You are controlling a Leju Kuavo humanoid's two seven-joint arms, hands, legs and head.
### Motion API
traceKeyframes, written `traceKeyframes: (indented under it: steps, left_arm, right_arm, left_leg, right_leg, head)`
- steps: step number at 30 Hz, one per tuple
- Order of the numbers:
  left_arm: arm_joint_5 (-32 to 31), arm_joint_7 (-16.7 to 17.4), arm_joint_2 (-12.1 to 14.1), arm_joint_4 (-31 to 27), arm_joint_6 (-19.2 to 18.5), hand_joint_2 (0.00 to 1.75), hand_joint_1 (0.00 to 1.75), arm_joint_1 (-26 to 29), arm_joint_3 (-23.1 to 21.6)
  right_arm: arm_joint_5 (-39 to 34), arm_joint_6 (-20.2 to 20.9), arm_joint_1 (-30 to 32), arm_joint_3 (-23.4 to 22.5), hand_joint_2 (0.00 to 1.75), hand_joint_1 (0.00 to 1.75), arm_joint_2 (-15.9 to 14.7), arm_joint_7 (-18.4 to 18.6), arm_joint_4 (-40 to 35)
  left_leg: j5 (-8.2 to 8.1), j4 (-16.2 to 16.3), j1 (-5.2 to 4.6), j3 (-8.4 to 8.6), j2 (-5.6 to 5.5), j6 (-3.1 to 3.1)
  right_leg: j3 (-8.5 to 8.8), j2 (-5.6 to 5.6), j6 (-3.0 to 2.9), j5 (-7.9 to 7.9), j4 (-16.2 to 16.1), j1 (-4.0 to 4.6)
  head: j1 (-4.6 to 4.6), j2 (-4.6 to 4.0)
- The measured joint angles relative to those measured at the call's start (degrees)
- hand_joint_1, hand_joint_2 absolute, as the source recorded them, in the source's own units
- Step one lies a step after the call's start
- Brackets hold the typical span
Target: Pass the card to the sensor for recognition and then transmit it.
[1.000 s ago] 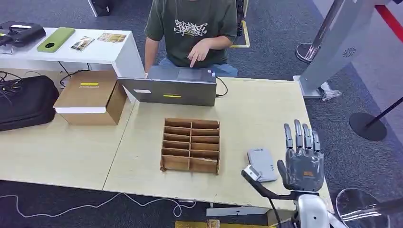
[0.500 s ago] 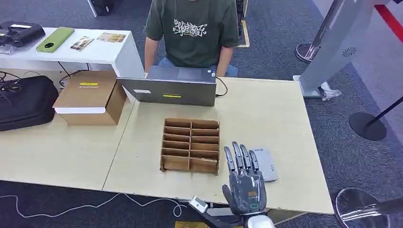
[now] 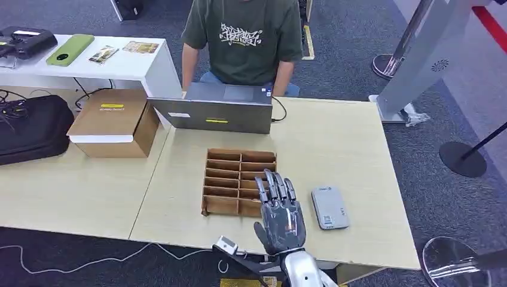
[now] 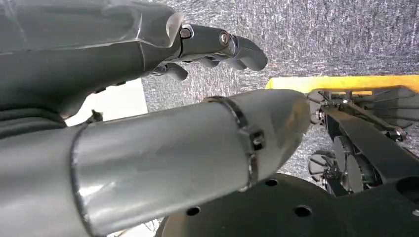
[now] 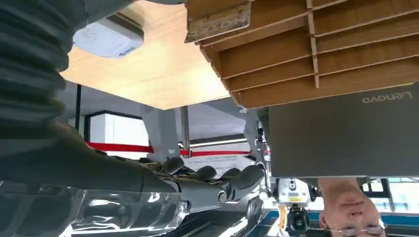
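Observation:
My right hand (image 3: 280, 215) hovers with its fingers stretched out and apart, holding nothing, above the front right corner of the brown slotted cardboard organizer (image 3: 239, 179). The grey sensor pad (image 3: 329, 207) lies flat on the table just right of that hand. In the right wrist view the same hand (image 5: 163, 185) sits beside the organizer (image 5: 306, 49) and the sensor (image 5: 106, 37). I see no card in any slot from here. In the left wrist view my left hand (image 4: 148, 54) hangs over the carpet with loosely bent fingers and nothing in it.
A grey laptop (image 3: 218, 107) stands behind the organizer, with a seated person (image 3: 242, 36) at it. A cardboard box (image 3: 113, 122) and black bag (image 3: 33, 128) lie at the left. A white side table (image 3: 146, 66) and a stanchion base (image 3: 461, 158) flank the wooden table (image 3: 335, 137).
My right hand has swung left from the table's right edge, past the sensor, to the organizer's front right corner. The person's hand has left the laptop.

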Motion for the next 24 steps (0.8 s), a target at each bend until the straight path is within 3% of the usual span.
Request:
traceKeyframes:
  steps: [9, 24]
  left_arm:
    - [0.0, 0.9, 0.0, 0.0, 0.0, 0.0, 0.0, -0.1, 0.0]
    - [0.0, 1.7, 0.0, 0.0, -0.2, 0.0, 0.0, -0.1, 0.0]
  right_arm:
    - [0.0, -2.2, -3.1, -1.9, 1.75, 0.0, 3.9, -2.2, 7.9]
    - [0.0, 0.0, -4.3, -3.0, 1.75, 0.0, 5.1, -1.7, 11.7]
  left_leg:
    - [0.0, 0.0, -0.01, 0.01, 0.01, 0.0]
    - [0.0, 0.0, 0.0, 0.0, 0.01, 0.0]
  right_leg:
    - [0.0, 0.02, 0.0, 0.0, 0.0, 0.0]
    - [-0.01, 0.01, 0.0, 0.0, 0.0, 0.0]
  head:
    - [0.02, 0.0]
    - [0.0, 0.0]
